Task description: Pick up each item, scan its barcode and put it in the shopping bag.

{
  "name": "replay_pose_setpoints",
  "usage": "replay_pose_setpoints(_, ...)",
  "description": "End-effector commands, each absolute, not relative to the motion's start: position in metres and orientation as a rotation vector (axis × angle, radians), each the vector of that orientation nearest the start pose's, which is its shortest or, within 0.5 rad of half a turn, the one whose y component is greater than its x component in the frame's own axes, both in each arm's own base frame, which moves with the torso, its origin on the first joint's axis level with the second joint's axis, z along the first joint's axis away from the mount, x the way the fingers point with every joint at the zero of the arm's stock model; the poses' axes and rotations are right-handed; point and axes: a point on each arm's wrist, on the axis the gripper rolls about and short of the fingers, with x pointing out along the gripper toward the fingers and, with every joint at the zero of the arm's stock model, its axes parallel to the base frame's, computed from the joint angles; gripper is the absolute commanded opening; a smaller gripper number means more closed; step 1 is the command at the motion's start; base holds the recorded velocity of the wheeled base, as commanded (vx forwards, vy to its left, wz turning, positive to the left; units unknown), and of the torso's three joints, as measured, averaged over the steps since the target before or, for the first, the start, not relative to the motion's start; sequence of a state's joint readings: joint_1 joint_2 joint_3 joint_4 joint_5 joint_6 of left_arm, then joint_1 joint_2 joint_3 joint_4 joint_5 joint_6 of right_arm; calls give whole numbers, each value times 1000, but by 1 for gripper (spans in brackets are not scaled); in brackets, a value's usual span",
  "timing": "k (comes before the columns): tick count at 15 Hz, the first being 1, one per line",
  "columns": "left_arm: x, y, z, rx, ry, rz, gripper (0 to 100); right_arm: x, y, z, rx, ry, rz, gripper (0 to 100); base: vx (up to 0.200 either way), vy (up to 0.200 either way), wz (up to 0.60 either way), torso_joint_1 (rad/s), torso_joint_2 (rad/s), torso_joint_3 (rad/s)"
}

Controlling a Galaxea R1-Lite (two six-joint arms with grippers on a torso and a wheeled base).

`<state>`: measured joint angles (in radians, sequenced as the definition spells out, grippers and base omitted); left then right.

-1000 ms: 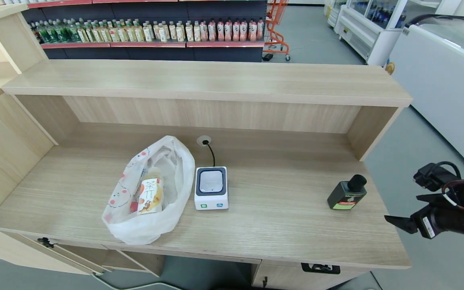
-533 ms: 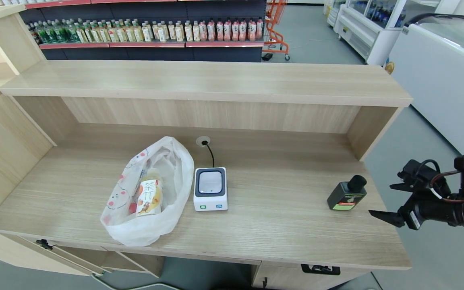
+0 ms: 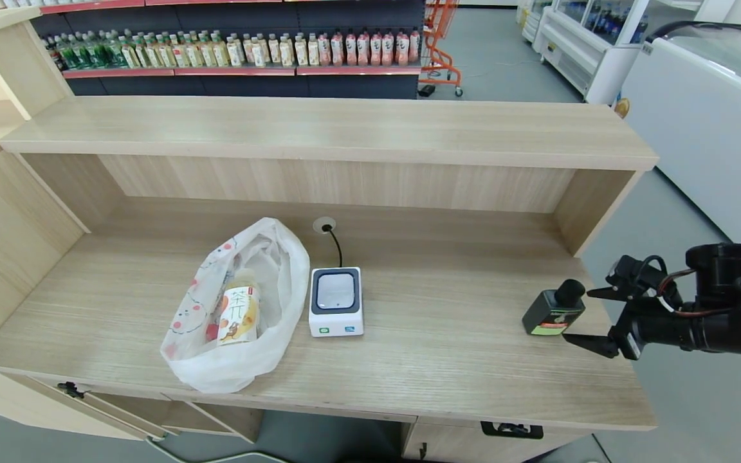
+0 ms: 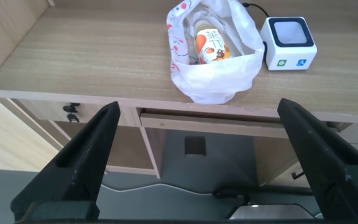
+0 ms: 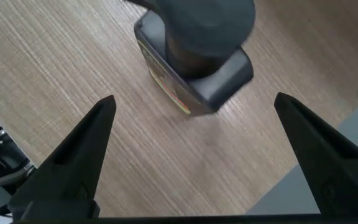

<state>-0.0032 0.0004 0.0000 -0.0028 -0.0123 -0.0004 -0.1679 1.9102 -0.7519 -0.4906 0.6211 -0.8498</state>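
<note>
- Head view: a light wooden counter (image 3: 448, 360) carries a white plastic shopping bag with a cartoon print (image 3: 198, 360) towards its left.
- A tea bottle with an orange label (image 3: 240, 312) lies inside the bag's open mouth.
- Just to the right of the bag sits a white box-shaped barcode scanner (image 3: 336, 302). Its black cable (image 3: 336, 249) runs back to a hole in the counter.
- A dark green square bottle with a black round cap (image 3: 554, 310) sits near the counter's right end, well apart from the scanner.
- The right gripper (image 3: 592, 318) hangs just beside this bottle on its right, with its fingers spread wide and nothing between them.
- Left wrist view: the left gripper (image 4: 199, 106) hangs out in front of the counter, higher than its front edge. Its two black fingers (image 4: 73, 168) are far apart and hold nothing.
- Beyond it lie the shopping bag (image 4: 213, 74), the tea bottle (image 4: 211, 45) inside it and the scanner (image 4: 289, 42) beside it.
- Right wrist view: the right gripper (image 5: 194, 102) has its jaws parted.
- The green bottle (image 5: 191, 56) sits just ahead of the gap, clear of both fingers (image 5: 73, 155), with its cap towards the camera.
</note>
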Motion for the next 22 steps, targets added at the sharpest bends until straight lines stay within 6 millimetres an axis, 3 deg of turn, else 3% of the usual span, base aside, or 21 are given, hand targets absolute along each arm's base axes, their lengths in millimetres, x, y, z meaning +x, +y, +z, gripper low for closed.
replay_pose_setpoints(1, -23, 0, 76, 0, -3, -15, 100, 329, -30, 86, -554, 382, 700, 100, 0, 0, 0, 0, 0, 0)
replay_pose_setpoints(4, -23, 0, 76, -2, -3, -15, 100, 340, -24, 83, -558, 375, 719, 100, 0, 0, 0, 0, 0, 0)
replay_pose_setpoints(5, -23, 0, 76, -2, -3, -15, 100, 340, -24, 83, -558, 375, 719, 0, 0, 0, 0, 0, 0, 0)
replay_pose_setpoints(11, -23, 0, 76, -2, -3, -15, 100, 341, -19, 78, -558, 383, 736, 0, 0, 0, 0, 0, 0, 0)
replay_pose_setpoints(14, -23, 0, 76, 0, -3, -15, 100, 329, -14, 119, -630, 218, 696, 0, 0, 0, 0, 0, 0, 0)
replay_pose_setpoints(15, -23, 0, 76, -2, -3, -15, 100, 313, -8, 139, -669, 144, 695, 0, 0, 0, 0, 0, 0, 0)
replay_pose_setpoints(17, -23, 0, 76, 0, -3, -15, 100, 272, 4, 158, -880, 5, 702, 0, 0, 0, 0, 0, 0, 0)
replay_pose_setpoints(19, -23, 0, 76, 0, -3, -15, 100, 229, 22, 152, -1082, -109, 789, 0, 0, 0, 0, 0, 0, 0)
replay_pose_setpoints(20, -23, 0, 76, -2, -3, -15, 100, 201, 42, 138, -1146, -154, 904, 0, 0, 0, 0, 0, 0, 0)
replay_pose_setpoints(22, -23, 0, 76, -2, -3, -15, 100, 180, 73, 124, -1315, -288, 1043, 0, 0, 0, 0, 0, 0, 0)
